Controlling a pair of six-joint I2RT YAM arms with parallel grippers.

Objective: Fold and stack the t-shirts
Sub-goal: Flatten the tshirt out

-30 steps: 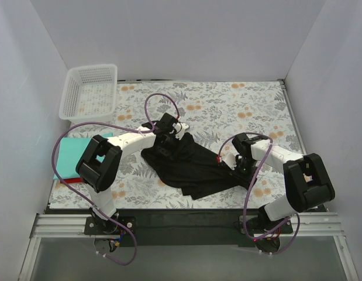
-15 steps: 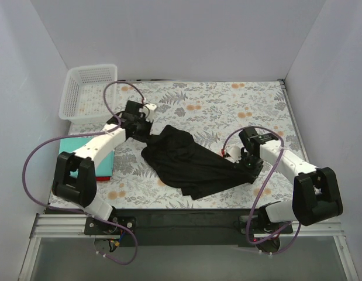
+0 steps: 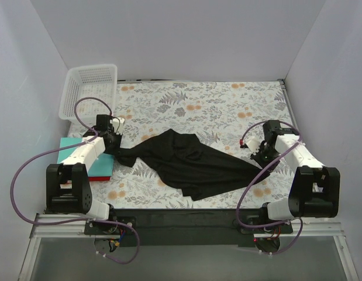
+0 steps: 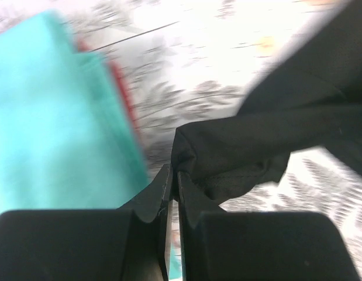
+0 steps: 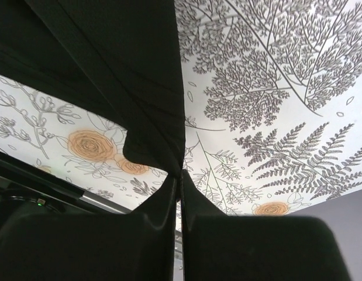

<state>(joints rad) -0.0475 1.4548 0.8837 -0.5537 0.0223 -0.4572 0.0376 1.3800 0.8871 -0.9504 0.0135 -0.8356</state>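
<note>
A black t-shirt (image 3: 189, 162) lies stretched across the floral table between both arms. My left gripper (image 3: 114, 146) is shut on its left corner, close to the folded teal t-shirt (image 3: 81, 156) at the table's left edge. In the left wrist view the black cloth (image 4: 268, 140) bunches at my left gripper (image 4: 174, 174), with the teal shirt (image 4: 52, 117) beside it. My right gripper (image 3: 259, 157) is shut on the shirt's right corner. The right wrist view shows black fabric (image 5: 110, 64) hanging from my right gripper (image 5: 181, 173).
A white plastic basket (image 3: 90, 91) stands at the back left corner. A red layer (image 3: 99, 177) shows under the teal shirt. White walls close in the table on three sides. Purple cables (image 3: 257, 187) loop from both arms.
Both grippers have shut on the black shirt. The left arm has pulled its corner left toward the teal shirt and the right arm has pulled right, stretching the shirt out.
</note>
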